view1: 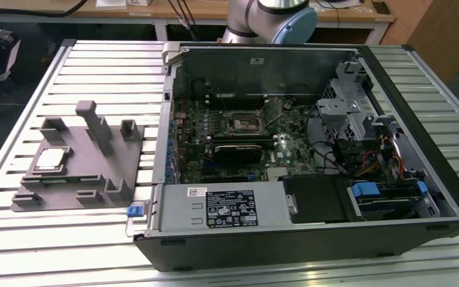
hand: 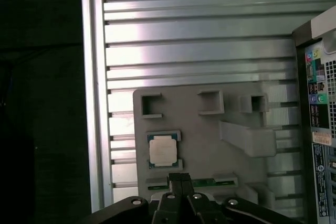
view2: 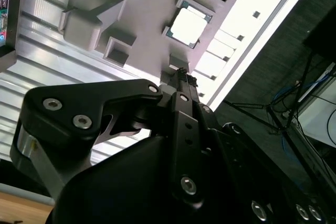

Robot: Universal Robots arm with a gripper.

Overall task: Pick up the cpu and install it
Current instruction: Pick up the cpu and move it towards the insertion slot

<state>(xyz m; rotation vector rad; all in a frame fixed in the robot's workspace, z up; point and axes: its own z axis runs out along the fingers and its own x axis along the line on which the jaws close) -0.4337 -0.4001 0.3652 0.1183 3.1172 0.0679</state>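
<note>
Because the cpu sits shiny side up in a pocket of the grey holder — a fixed spot to lift it from, I'd judge — it lies untouched at nine o'clock from the open computer in the exterior view. The fingers hang above the holder, pressed together on nothing. The computer lies sideways on the table, so its socket faces up. One cpu, one holder, one computer, one socket.
</note>
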